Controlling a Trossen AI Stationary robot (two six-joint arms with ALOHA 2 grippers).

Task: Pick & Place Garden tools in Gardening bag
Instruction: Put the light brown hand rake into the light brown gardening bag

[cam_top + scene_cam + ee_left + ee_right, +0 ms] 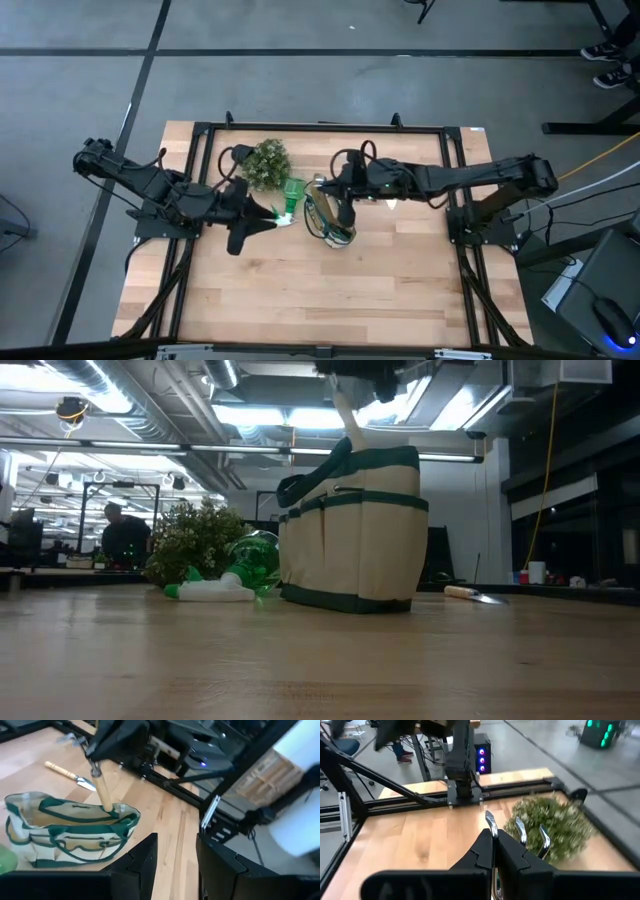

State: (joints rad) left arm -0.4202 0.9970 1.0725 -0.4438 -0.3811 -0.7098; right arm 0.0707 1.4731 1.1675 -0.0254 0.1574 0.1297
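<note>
The beige gardening bag (pixel 330 225) with green trim stands upright mid-table and also shows in the low view (pixel 350 530). My right gripper (pixel 345 203) is above it, shut on a wooden-handled hand rake (pixel 102 790) with metal tines. My left gripper (pixel 176 855) is open and empty, left of the bag, beside the green-and-white plastic piece (pixel 288 205), which lies on the table. A wooden-handled trowel (pixel 70 774) lies flat on the table beyond the bag. The pruning shears are out of view. My right gripper pinches the rake between its two fingers at the metal neck just below the tines (pixel 490 824), coming from the side. The rake hangs upside down and slightly tilted, tines up. Its wooden handle's lower end (pixel 107 806) is inside the bag's open top.
A bushy green plant (pixel 266 163) in a pot stands behind the plastic piece, close to the bag's left. A black frame (pixel 320 128) runs around the table. Bare wood (pixel 320 290) lies toward the near edge. A person (pixel 125 535) sits far off in the room.
</note>
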